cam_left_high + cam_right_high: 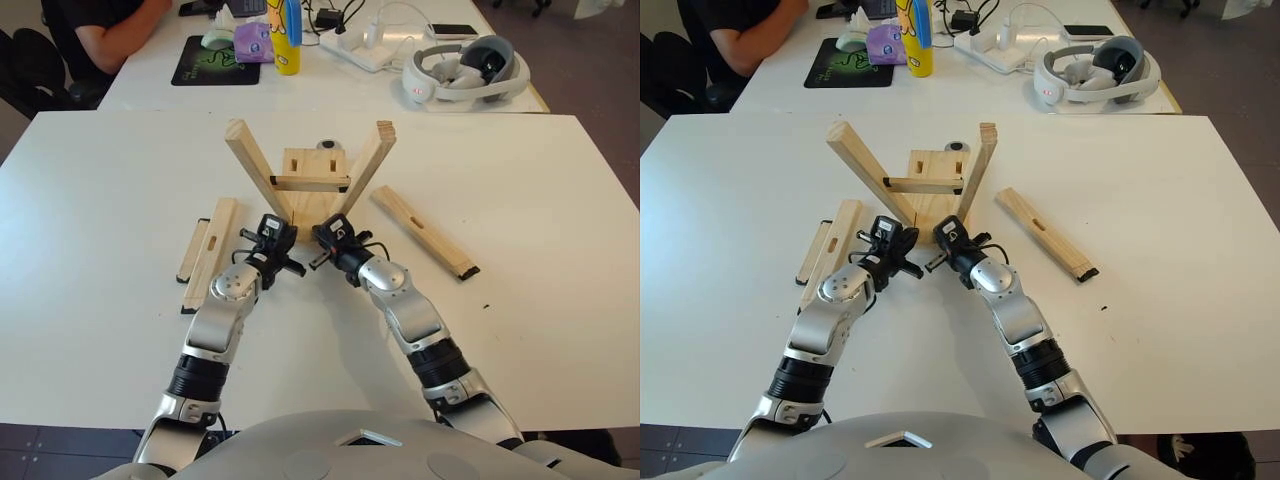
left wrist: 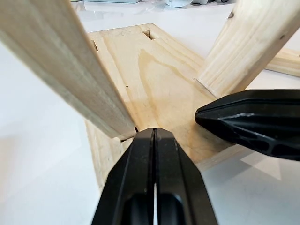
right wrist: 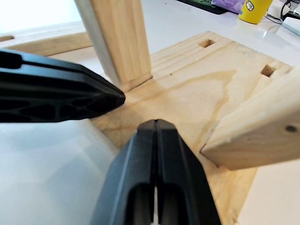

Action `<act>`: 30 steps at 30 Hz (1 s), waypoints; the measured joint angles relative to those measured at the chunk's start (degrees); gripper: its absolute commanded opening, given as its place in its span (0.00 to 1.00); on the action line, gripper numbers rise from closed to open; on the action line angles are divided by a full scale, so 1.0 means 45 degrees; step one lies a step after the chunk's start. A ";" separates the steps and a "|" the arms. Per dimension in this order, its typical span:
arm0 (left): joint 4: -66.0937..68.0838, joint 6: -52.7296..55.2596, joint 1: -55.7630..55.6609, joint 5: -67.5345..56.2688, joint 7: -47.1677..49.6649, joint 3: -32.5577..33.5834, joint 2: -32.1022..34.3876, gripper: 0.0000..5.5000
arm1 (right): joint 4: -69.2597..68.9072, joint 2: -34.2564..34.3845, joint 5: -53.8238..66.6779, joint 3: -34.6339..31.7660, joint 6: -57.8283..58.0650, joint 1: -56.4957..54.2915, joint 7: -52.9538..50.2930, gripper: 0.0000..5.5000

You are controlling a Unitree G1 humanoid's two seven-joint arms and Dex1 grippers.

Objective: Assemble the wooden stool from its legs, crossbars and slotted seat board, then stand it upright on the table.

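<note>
At the near edge of the slotted seat board, you have both pincers clamped closed on nothing. The left pincer has its tip at the foot of the left leg, and the right pincer is just beside it over the board's edge. The board lies flat on the white table, directly ahead of both tips. 2 legs stand in it, the left one and the right leg. They splay apart and are tied by 1 crossbar beyond the pincers.

Outboard of the left pincer lie 2 loose wooden pieces, side by side. Outboard of the right pincer, well apart, rests a loose slotted leg. By that count the stool looks about half built.

The hazard is the frame itself. Only 1 crossbar appears to brace the leaning legs, so a push from closed tips at a leg's foot could lever it out of its slot. It could also skid the board across the smooth table. The 2 pincers sit nearly touching, so any sideways move may knock 1 against the other.
</note>
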 measured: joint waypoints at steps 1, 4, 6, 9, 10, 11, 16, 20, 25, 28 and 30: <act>0.0024 0.0106 -0.0025 0.0008 0.0010 -0.0014 -0.0007 0.00 | -0.0187 -0.0111 -0.0010 0.0061 0.0003 0.0015 0.0124 0.00; -0.0105 0.0344 -0.0016 0.0018 0.0163 -0.0063 -0.0038 0.00 | -0.1995 -0.1018 0.0240 0.0245 0.0965 0.0669 0.1200 0.00; -0.0217 0.0429 0.0003 0.0017 0.0237 -0.0051 -0.0033 0.00 | -0.3504 -0.1657 0.0986 -0.0065 0.1870 0.1020 0.2034 0.00; -0.0345 0.0469 0.0048 0.0011 0.0322 0.0051 -0.0040 0.00 | -0.6231 -0.2759 0.3018 -0.1313 0.3648 0.0956 0.3419 0.00; -0.0375 0.0466 0.0064 0.0009 0.0342 0.0076 -0.0039 0.00 | -0.7029 -0.2946 0.4131 -0.2035 0.4475 0.0681 0.3795 0.00; -0.0387 0.0464 0.0060 0.0007 0.0363 0.0082 -0.0043 0.00 | -0.7491 -0.3045 0.5009 -0.2635 0.5092 0.0367 0.3963 0.00; -0.0399 0.0439 0.0055 -0.0024 0.0367 0.0089 -0.0038 0.00 | -0.7679 -0.3522 1.0450 -0.6791 0.7884 -0.3646 0.3743 0.00; -0.0269 0.0448 0.0020 -0.0032 0.0334 0.0085 -0.0033 0.00 | -0.6028 -0.3589 1.1663 -0.8916 0.7583 -0.7420 0.1897 0.00; 0.0025 0.0446 -0.0215 -0.0029 0.0238 0.0076 -0.0028 0.00 | -0.4910 -0.3006 1.0584 -0.9046 0.5382 -0.9400 -0.0029 0.00; 0.0225 0.0451 -0.0424 -0.0031 0.0104 0.0080 -0.0020 0.00 | -0.5108 -0.2438 1.0101 -0.7837 0.4939 -0.9015 -0.0321 0.00; 0.0292 0.0463 -0.0478 -0.0031 0.0034 0.0094 0.0000 0.00 | -0.5240 -0.2110 0.9737 -0.6629 0.5150 -0.8006 -0.0515 0.00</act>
